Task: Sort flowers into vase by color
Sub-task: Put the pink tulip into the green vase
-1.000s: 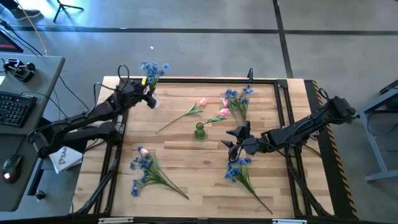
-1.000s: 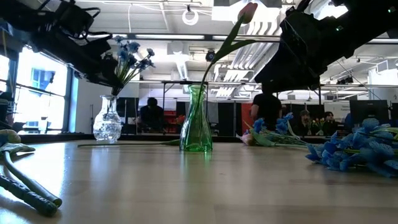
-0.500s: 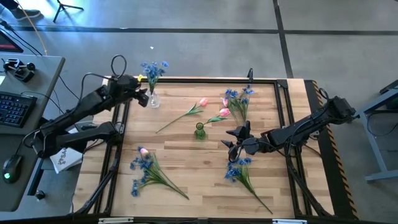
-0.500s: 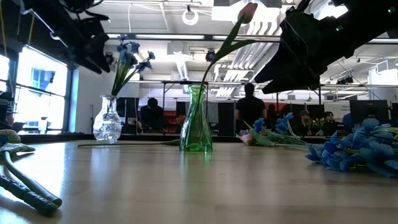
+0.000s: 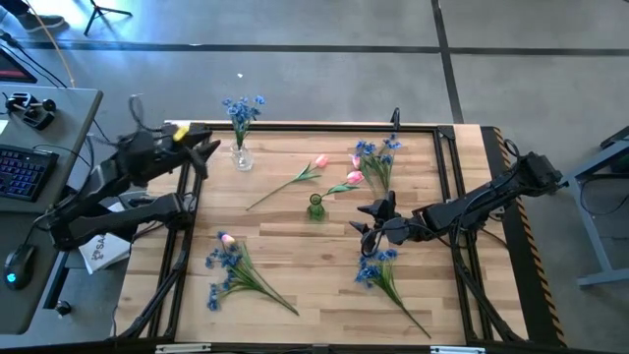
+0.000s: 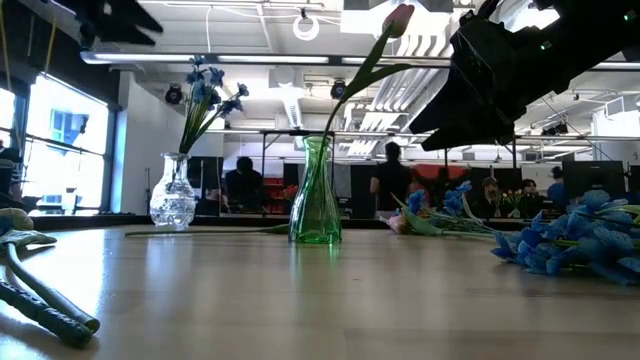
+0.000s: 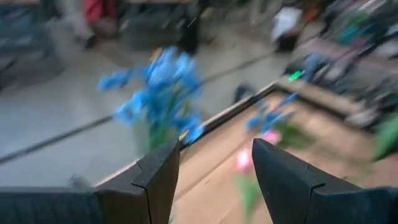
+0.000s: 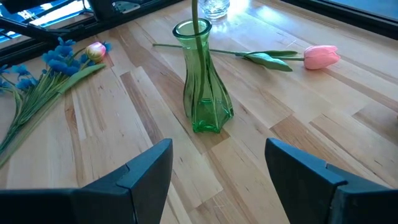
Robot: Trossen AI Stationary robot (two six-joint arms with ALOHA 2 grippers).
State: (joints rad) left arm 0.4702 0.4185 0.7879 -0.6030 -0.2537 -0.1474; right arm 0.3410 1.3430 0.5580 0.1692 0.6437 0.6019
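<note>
Now left gripper (image 5: 208, 152) parted and empty beside blue flowers (image 5: 242, 110), right gripper (image 5: 366, 218) wide, empty, near green vase (image 5: 315, 206)

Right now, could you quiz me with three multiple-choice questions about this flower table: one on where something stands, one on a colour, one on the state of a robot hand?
1. Where does the clear glass vase stand?
A. near the table's far left corner
B. at the table's middle
C. at the near right corner

2. What colour is the flower in the green vase?
A. blue
B. pink
C. yellow

3. How are the jaws of the right gripper?
A. shut on a stem
B. shut on the vase
C. open and empty

Answers:
1. A, the high view shows it by the far left edge, holding a blue spray.
2. B, the low view shows a pink tulip rising from it.
3. C, the right wrist view shows both fingers apart with only bare table between them.
</note>
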